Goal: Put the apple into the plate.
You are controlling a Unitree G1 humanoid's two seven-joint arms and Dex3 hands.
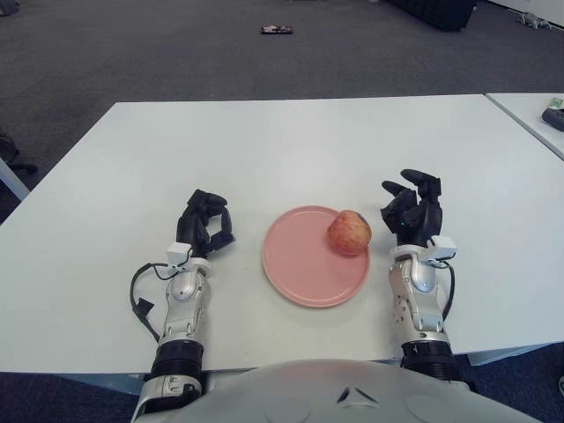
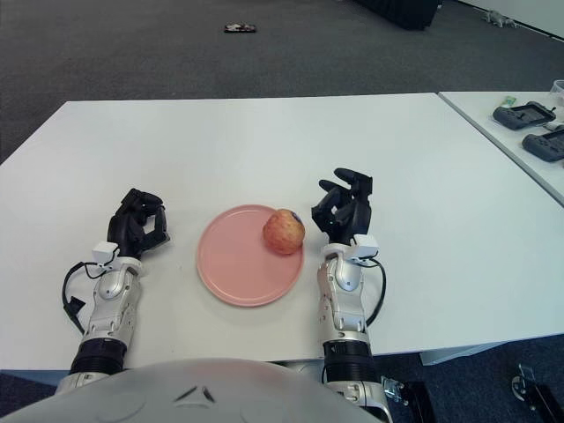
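- A dark grey carpeted floor [image 1: 176, 53] is stretching behind a wide white rectangular table [image 1: 291, 141], and the edge of a second white table [image 2: 520, 150] is showing at the far right.
- A small dark flat object [image 1: 276, 30] is lying on the carpet well beyond the table; what it is cannot be told.
- Two dark handheld devices [image 2: 529, 123] are sitting on the second table in the right eye view.
- A round flat pink plate [image 1: 300, 264] is lying on the white table near the front edge, between the two hands.
- A red-and-yellow round apple [image 1: 350, 233] is sitting inside the plate, on its right part close to the rim, tipped with its dark dimpled end facing the back right.
- The robot's right hand [image 1: 412, 216] is showing just to the right of the apple and the plate's rim, standing apart from the fruit; its black fingers [image 1: 421, 185] are loosely curved upward and are gripping nothing.
- The robot's left hand [image 1: 205, 225] is showing to the left of the plate, clear of it; its black fingers [image 2: 141, 211] are curling inward on themselves with nothing inside them.
- A black cable [image 1: 141, 291] is looping beside the silver left forearm, and another is looping beside the right forearm [image 1: 416, 295].
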